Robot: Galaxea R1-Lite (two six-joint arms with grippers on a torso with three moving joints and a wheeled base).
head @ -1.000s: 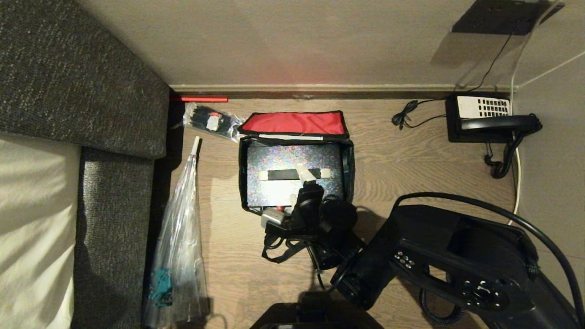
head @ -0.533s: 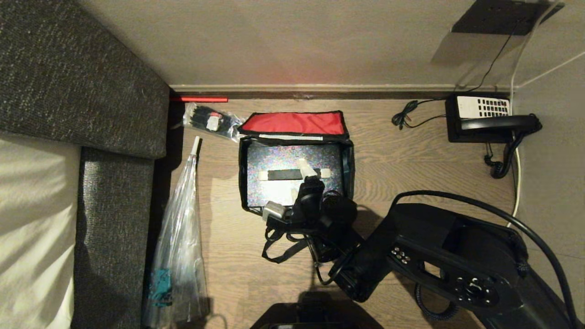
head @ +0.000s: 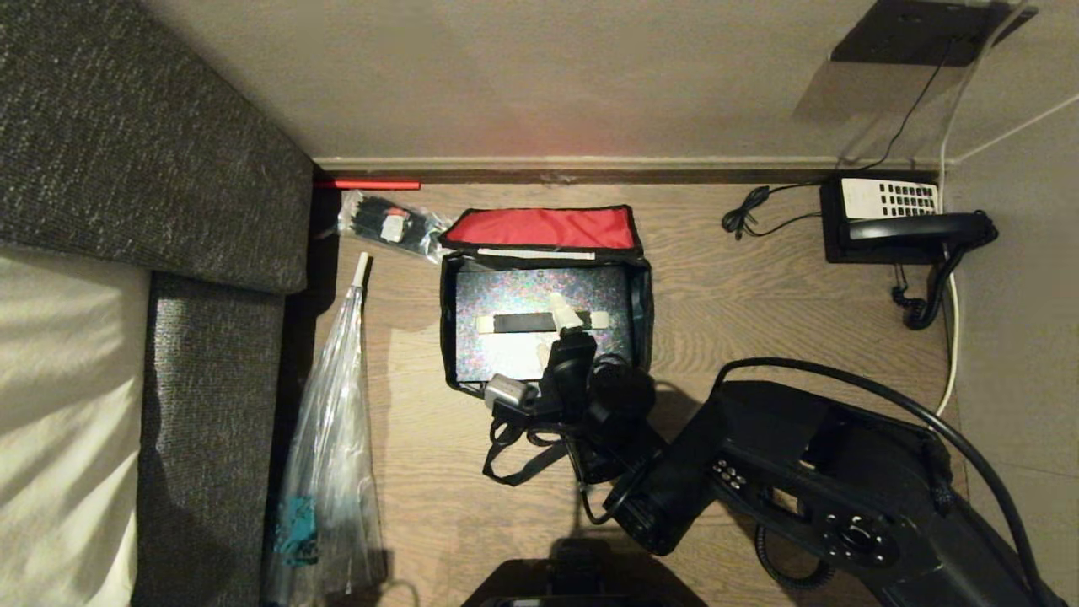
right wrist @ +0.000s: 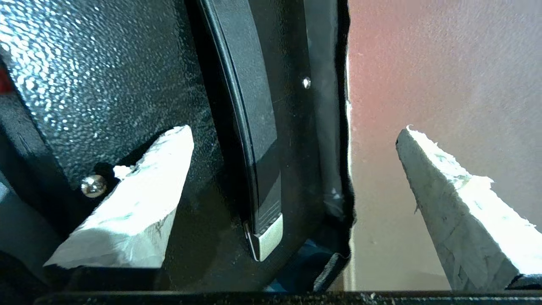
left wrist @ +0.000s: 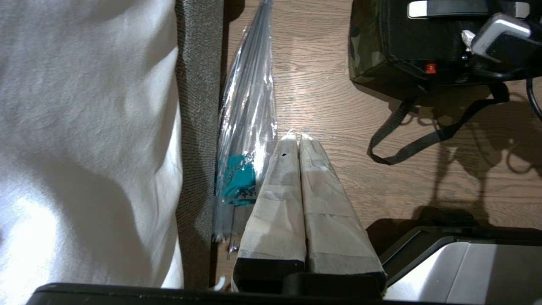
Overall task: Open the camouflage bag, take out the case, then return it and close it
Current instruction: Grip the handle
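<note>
The camouflage bag (head: 447, 324) stands open on the wooden floor, its red-lined lid (head: 544, 228) folded back toward the wall. Inside lies the case (head: 514, 291), glittery black, with its black handle (head: 523, 321) and white ends facing up. My right gripper (head: 552, 330) hangs open over the handle's right end. In the right wrist view the right gripper (right wrist: 296, 129) straddles the handle (right wrist: 250, 127) and the bag's rim (right wrist: 338, 127), one finger over the case (right wrist: 106, 84), the other over the pale surface beyond the rim. My left gripper (left wrist: 296, 136) is shut and parked low, away from the bag (left wrist: 368, 51).
A clear plastic bag (head: 329, 421) holding a folded umbrella lies left of the bag beside a grey upholstered edge (head: 211, 354). A small packet (head: 388, 223) lies near the wall. A black telephone (head: 902, 219) sits at the right corner. The bag's strap (head: 514, 464) loops on the floor.
My right gripper has crept a little farther over the case toward the handle and wall, still open. Bag and case have not moved.
</note>
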